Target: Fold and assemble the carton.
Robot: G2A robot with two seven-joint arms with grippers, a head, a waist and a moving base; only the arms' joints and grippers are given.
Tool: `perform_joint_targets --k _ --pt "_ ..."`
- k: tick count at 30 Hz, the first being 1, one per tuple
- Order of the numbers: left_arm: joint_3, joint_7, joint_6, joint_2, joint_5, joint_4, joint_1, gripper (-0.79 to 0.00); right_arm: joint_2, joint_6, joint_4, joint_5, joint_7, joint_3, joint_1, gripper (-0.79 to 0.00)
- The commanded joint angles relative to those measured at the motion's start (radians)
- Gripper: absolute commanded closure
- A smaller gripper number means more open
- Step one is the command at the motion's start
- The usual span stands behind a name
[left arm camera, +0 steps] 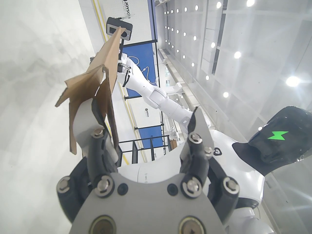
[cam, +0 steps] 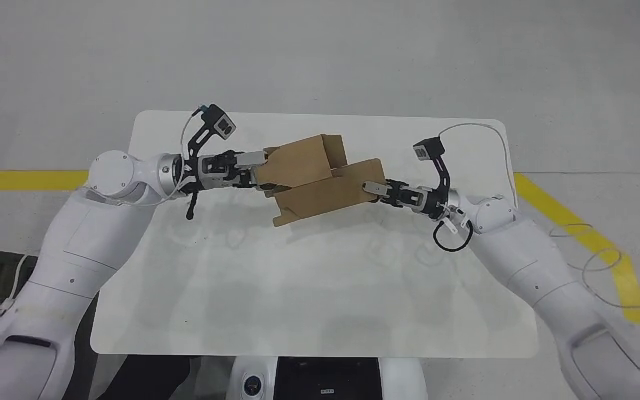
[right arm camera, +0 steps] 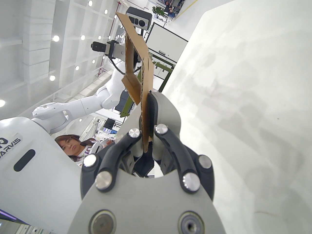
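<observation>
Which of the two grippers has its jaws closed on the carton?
The right gripper: its jaws pinch an edge of the carton. The left gripper has jaws standing wide apart.

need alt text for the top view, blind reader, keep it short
A partly folded brown carton sits over the middle of a white table, between two white robot arms that come in from either side. The right gripper grips one end of the carton, and the left gripper is at the opposite end.

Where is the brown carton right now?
In the top view, the carton is between the left gripper and the right gripper, over the far half of the white table. The right gripper pinches its edge.
</observation>
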Motion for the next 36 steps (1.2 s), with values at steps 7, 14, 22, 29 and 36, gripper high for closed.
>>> perform_joint_targets --k 7,14,22,29,36 --pt "0.002 0.005 0.022 -0.013 0.030 0.015 0.003 -0.305 -0.004 0.007 -0.003 -0.007 0.007 0.006 0.000 0.000" --pt "0.010 0.002 0.026 -0.028 0.053 0.044 -0.008 -0.194 -0.006 0.013 -0.003 -0.019 0.013 0.013 0.002 0.000" --pt "0.005 0.027 0.021 -0.039 0.112 0.064 -0.013 0.000 -0.005 0.021 -0.004 -0.032 0.021 0.025 0.002 0.000" --pt "-0.006 0.019 0.026 -0.047 0.110 0.066 -0.013 0.000 -0.005 0.028 -0.006 -0.044 0.028 0.033 0.003 -0.785" --pt "-0.033 -0.023 0.002 -0.048 0.118 0.047 -0.013 0.000 0.020 -0.011 0.027 -0.096 -0.011 0.100 0.020 -0.785"
